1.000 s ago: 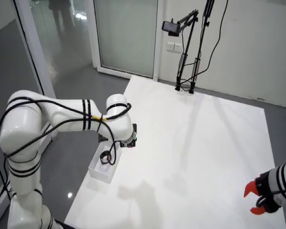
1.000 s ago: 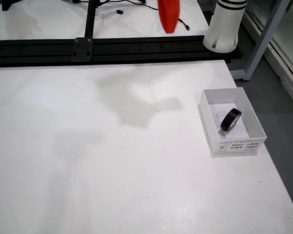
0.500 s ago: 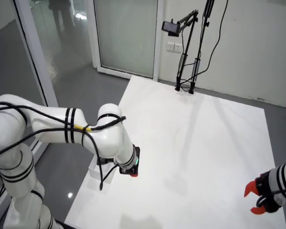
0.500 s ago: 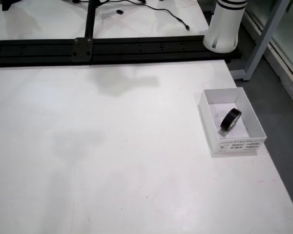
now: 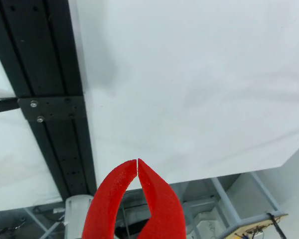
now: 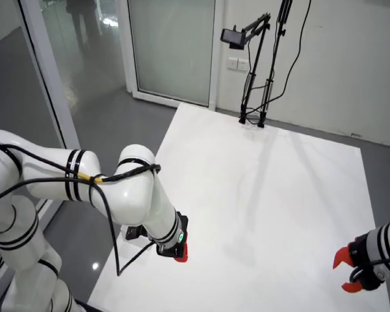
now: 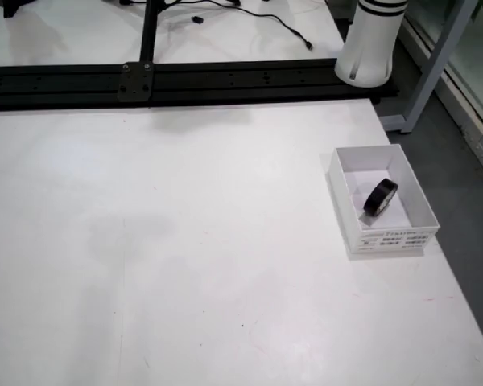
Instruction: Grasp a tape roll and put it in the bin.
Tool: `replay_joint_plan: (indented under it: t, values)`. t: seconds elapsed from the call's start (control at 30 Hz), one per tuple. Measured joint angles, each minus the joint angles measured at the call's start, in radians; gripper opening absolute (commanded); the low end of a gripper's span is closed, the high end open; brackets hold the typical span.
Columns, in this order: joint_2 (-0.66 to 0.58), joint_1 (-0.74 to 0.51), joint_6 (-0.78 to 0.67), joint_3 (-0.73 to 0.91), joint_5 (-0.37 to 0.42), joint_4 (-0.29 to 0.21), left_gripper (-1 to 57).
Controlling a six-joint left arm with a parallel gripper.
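Red gripper (image 5: 137,162) jaws meet at the tips, holding nothing; black tape roll (image 7: 381,197) lies inside the white bin (image 7: 343,201); the bin's label print is too small to read.

White table (image 7: 185,265) carries a white bin (image 7: 348,213) near its right edge

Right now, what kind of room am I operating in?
Probably a robotics lab: a large white table, a camera on a black stand, glass partitions, a white cardboard bin holding a black tape roll.
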Motion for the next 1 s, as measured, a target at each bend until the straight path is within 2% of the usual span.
replay_joint_plan:
  t: [1.0]
  values:
    - [-0.034,0.002,0.0,-0.002,0.017,-0.028,-0.5]
